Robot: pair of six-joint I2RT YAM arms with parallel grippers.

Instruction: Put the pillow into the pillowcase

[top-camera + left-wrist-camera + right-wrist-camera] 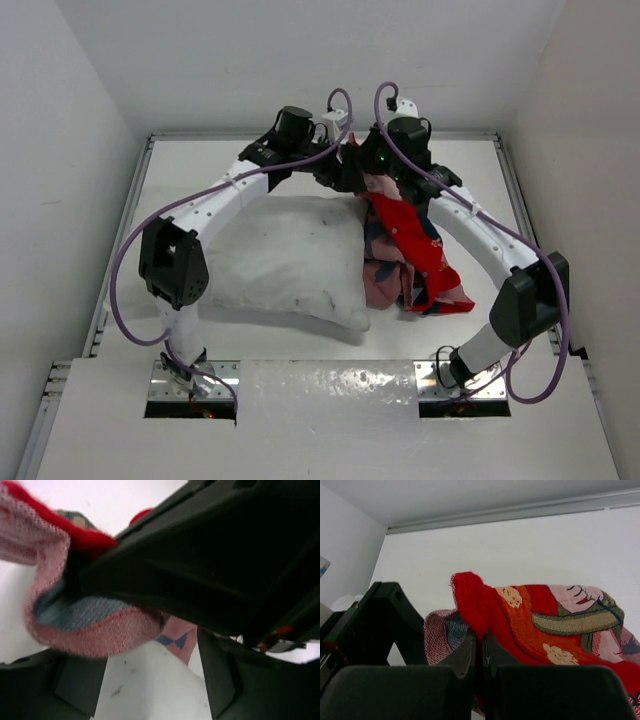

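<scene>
Top external view: a large plump white rectangular stuffed pillow lies in the middle of the white table. A red printed fabric pillowcase drapes from the 12 o'clock side down along the pillow's 3 o'clock edge, its pale pink inside bunched there. Both arms meet at 12 o'clock over the top of the pillowcase. Left wrist view: the left tool has its jaws apart, with a pink-and-red fold of the pillowcase hanging at its 11 o'clock, not gripped. Right wrist view: the right tool has its jaws together, pinching the red edge.
</scene>
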